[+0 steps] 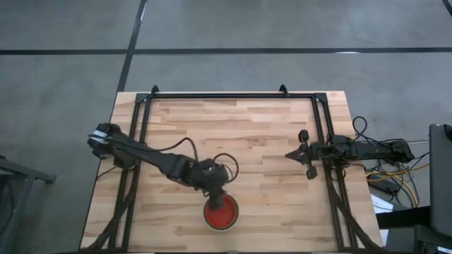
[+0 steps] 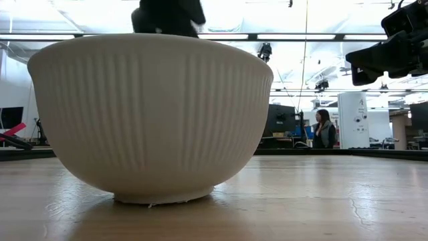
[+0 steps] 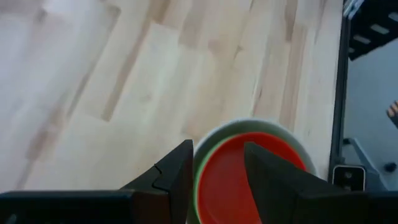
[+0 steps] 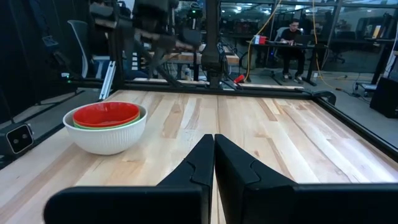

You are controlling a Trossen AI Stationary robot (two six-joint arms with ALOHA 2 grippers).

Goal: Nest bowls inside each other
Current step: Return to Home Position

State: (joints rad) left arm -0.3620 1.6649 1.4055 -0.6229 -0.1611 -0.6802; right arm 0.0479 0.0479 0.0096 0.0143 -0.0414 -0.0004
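The bowls stand nested near the table's near edge. A ribbed white bowl rests on its foot on the wood. Inside it sits a green bowl, of which only the rim shows, and a red bowl on top. My left gripper hangs open above the stack, pointing slantwise down, clear of the red bowl. My right gripper is shut and waits level at the table's right side, with nothing in it.
A black frame rail runs along the table's far edge and down both sides. Cables lie past the right edge. Bare wood spreads between the stack and the far rail. A person sits in the room beyond.
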